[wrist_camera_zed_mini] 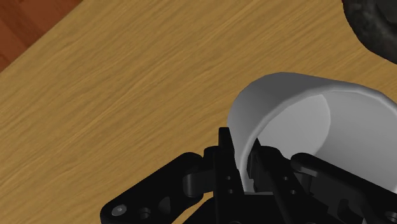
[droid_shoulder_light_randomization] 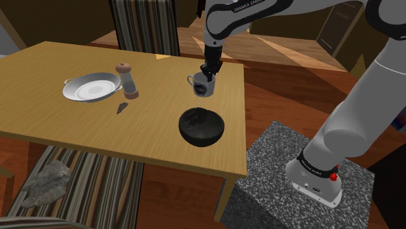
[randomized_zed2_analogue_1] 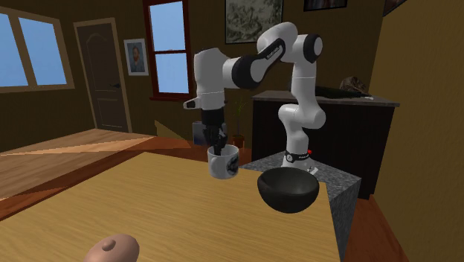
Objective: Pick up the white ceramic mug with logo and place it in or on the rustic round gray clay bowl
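Closest to the wrist lens, the gripper is clamped on the white mug: one black finger is inside the rim and the other outside, with the wall pinched between them. The mug is upright over the far right part of the wooden table. I think its base is just clear of the wood, though these angles don't let me be sure. The dark round bowl sits near it, on the nearer side in the shoulder view, toward the stand.

A rim pinch is off-centre, so I'd lift straight and slowly and watch for the mug swinging. I'd get its base above the bowl's rim before travelling, then centre over the hollow and lower it before letting go. Releasing from height risks the mug tipping out.

Off to the shoulder view's left stand a pepper mill and a shallow metal pan, with a small dark shard beside them, all well apart from my path. Beside the table is a striped chair with a grey rock on it. Across the room I see a panelled door, windows and a dark cabinet.
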